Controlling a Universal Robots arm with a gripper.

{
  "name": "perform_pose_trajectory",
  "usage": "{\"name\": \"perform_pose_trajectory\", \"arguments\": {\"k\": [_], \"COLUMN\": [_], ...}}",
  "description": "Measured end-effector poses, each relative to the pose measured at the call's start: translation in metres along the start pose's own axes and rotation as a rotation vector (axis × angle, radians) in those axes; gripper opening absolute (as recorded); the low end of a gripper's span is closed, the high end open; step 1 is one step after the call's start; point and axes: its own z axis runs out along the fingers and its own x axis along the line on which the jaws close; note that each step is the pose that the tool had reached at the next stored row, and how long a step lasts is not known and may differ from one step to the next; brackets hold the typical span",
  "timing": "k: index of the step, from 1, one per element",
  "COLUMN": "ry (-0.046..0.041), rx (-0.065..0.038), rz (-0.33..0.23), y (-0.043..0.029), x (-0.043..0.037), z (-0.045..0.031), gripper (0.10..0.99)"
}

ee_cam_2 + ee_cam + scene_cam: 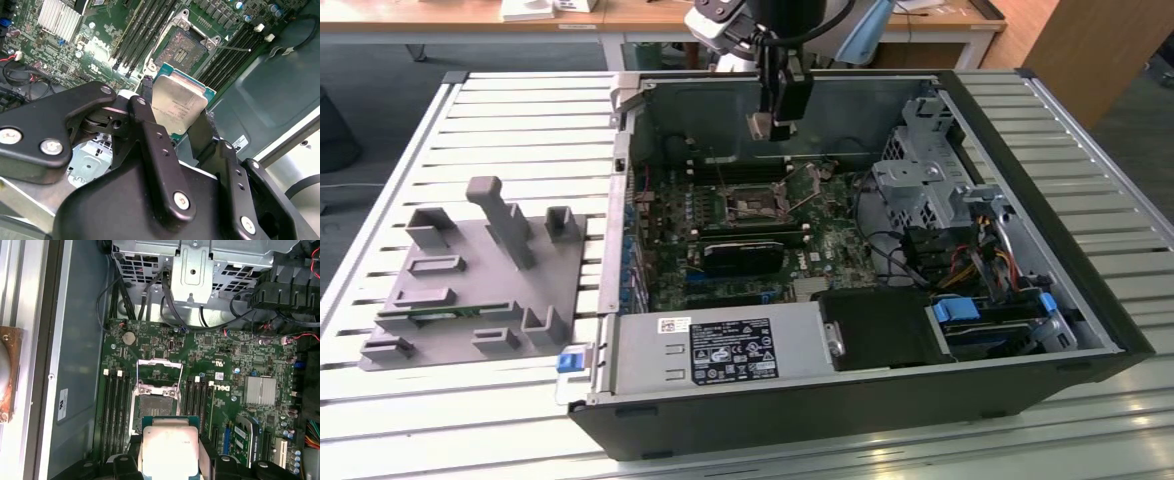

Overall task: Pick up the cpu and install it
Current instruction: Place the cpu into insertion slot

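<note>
Gripper (175,114) is clenched on the cpu (178,106), fingers on two opposite edges, chip held clear above the motherboard (240,360). Open case (1107,335) holds the board, power supply (720,350) and drive cage (914,180). In both wrist views I see the open socket (157,399) just beyond the chip. Exterior view adds a grey jig (467,290) on the slatted table (520,110).

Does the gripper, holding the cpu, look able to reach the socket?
Likely yes: the gripper holds the cpu above the socket, which looks open, and nothing lies between them.
</note>
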Motion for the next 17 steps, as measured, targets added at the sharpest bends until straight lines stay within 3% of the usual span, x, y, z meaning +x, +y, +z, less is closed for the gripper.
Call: {"name": "perform_pose_trajectory", "arguments": {"k": [8,17], "ry": [0.0002,-0.0007], "rx": [0.0,0.0], "rz": [0.0,0.028], "y": [-0.0001,-0.0002], "x": [0.0,0.0016], "z": [0.0019,0.0126], "gripper": [0.533,0.533]}}
